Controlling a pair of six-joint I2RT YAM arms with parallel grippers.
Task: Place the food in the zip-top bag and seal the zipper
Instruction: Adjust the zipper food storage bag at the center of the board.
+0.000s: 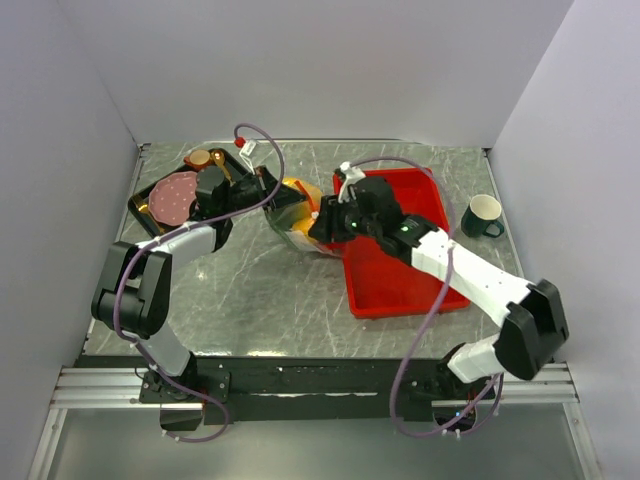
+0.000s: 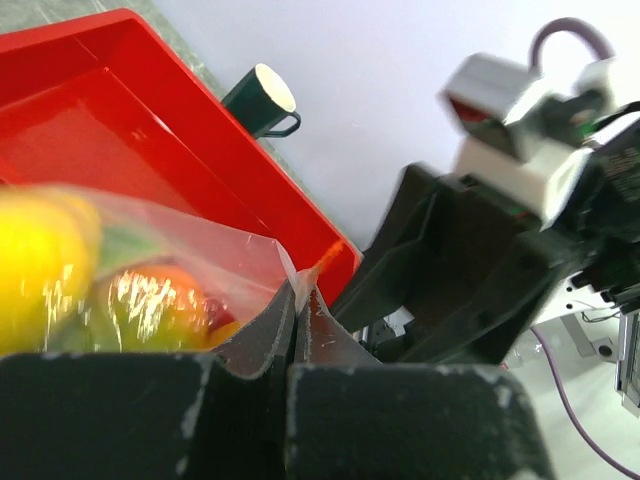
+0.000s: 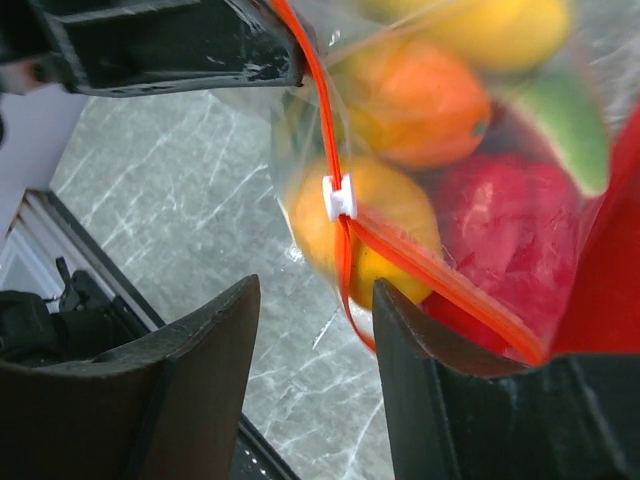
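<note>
Left end effector (image 2: pixel 293 320): zip-top bag (image 2: pixel 200 260) is being pinched; right end effector (image 3: pixel 318 290): spread, zipper (image 3: pixel 318 100) just ahead; slider (image 3: pixel 340 197) could be missed through bag sag.

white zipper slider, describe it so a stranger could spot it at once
Start at the red rectangular plastic tray; just left of it sits the clear plastic bag of toy fruit. Along its thin orange zipper strip rides a small white slider, the only white piece there.

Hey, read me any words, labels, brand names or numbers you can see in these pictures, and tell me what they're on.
None can be read. The zip-top bag, red tray and mug bear no print. Any marking on the right arm is too blurred to read.
</note>
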